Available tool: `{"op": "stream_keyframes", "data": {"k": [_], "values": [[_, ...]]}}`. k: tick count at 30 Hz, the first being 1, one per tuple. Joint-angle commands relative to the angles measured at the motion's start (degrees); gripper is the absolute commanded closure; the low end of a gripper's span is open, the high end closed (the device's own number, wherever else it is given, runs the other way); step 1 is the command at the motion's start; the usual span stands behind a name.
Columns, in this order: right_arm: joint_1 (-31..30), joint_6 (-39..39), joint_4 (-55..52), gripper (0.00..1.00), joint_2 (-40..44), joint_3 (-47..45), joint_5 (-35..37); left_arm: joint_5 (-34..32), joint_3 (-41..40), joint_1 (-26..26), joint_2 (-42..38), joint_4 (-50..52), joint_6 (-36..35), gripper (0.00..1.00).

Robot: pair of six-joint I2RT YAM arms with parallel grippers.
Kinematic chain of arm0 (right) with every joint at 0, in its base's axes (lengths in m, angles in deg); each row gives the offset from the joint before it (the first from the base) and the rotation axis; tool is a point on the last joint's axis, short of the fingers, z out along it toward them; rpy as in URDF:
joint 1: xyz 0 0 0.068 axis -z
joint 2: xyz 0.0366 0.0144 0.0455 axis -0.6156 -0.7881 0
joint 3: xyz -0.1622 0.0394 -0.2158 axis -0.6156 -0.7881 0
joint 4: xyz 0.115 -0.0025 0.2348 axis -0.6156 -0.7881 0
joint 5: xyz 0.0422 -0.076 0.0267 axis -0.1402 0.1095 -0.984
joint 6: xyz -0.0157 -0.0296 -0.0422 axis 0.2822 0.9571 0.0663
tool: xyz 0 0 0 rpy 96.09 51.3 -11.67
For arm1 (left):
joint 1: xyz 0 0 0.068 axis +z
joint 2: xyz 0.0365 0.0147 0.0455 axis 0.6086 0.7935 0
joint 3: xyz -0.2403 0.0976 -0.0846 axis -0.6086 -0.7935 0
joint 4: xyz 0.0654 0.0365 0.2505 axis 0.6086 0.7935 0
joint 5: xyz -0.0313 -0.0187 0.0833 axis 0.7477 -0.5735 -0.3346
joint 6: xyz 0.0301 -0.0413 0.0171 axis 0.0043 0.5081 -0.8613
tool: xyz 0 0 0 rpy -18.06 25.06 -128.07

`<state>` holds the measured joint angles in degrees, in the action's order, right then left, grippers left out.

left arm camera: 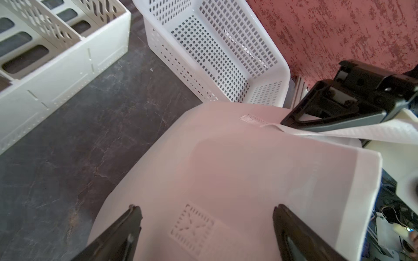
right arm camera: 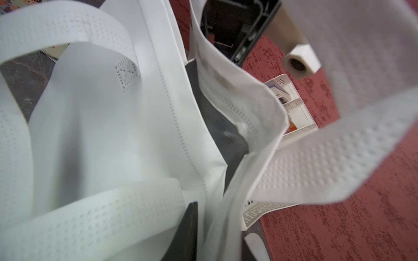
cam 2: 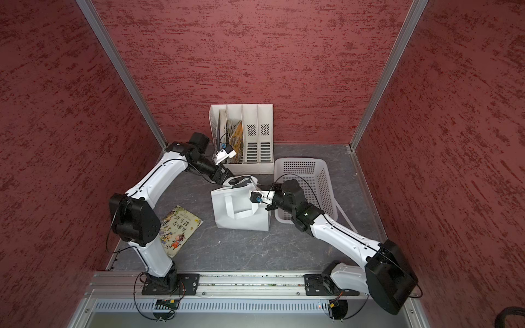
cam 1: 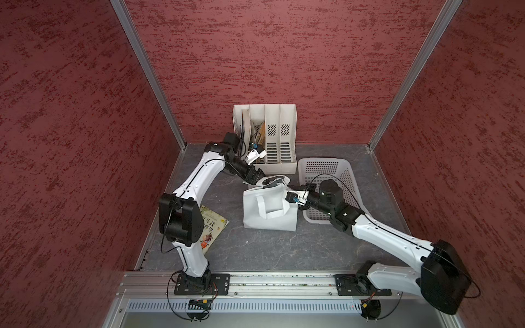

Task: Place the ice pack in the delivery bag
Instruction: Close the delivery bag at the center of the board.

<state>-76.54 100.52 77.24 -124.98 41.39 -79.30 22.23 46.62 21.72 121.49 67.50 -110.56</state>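
A: In both top views?
B: The delivery bag [cam 1: 270, 211] is stood mid-table, between file rack [cam 1: 279, 170], basket [cam 1: 326, 170] and book [cam 1: 213, 225].
A: Left wrist view?
B: The left claw [left arm camera: 205, 208] is held wide over the bag's cloth.
A: Right wrist view?
B: One finger [right arm camera: 190, 228] of the right claw [cam 1: 294, 188] is seen among the bag's folds; its spread cannot be told.

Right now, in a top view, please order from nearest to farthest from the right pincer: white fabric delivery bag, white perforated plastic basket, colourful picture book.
1. White fabric delivery bag: the right pincer is at its top edge.
2. White perforated plastic basket: beside the bag, on the robot's right.
3. Colourful picture book: lying flat beyond the bag, on the robot's left.
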Motion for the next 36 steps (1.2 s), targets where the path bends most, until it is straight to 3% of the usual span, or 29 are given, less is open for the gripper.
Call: {"op": "stream_keyframes", "data": {"k": [1,5,10,16,20,23,26,30,33,36], "values": [[-0.39,-0.78,-4.75,0.74,0.52,0.7,-1.73,-0.84,-0.12,-1.53,-0.35,3.01,-1.82,0.05],[-0.41,-1.3,-5.82,0.75,1.07,1.03,-3.59,-1.75,0.01,-1.92,-1.87,3.21,-1.28,0.03],[-0.39,-1.78,-6.51,0.95,1.47,1.77,-3.46,-5.09,0.83,-3.94,-4.16,4.05,-0.51,0.01],[-0.37,-3.25,-5.87,0.97,0.9,1.66,-2.78,-10.41,-0.27,-6.36,-6.3,3.5,-0.35,0.0],[-0.36,-6.77,-5.12,1.0,-0.09,1.83,-1.68,-19.06,-2.66,-4.85,-10.3,-3.96,2.29,0.0],[0.26,-10.23,-5.12,1.0,-0.59,2.1,-2.85,-23.52,-6.3,-0.36,-17.17,-15.17,7.11,0.0],[2.15,-15.18,-5.98,1.0,-1.72,3.12,-7.75,-16.04,-16.53,9.62,-27.64,-32.34,15.34,0.0],[4.27,-21.15,-8.2,1.0,-4.05,6.03,-13.35,2.35,-36.73,21.0,-40.37,-61.8,23.79,0.0],[5.21,-22.8,-8.77,1.0,-5.54,7.64,-15.06,11.3,-44.82,22.09,-43.95,-65.04,22.38,0.0],[5.56,-22.47,-9.54,1.0,-6.14,8.62,-15.7,17.97,-51.17,19.59,-46.52,-64.17,16.98,0.0]]}}
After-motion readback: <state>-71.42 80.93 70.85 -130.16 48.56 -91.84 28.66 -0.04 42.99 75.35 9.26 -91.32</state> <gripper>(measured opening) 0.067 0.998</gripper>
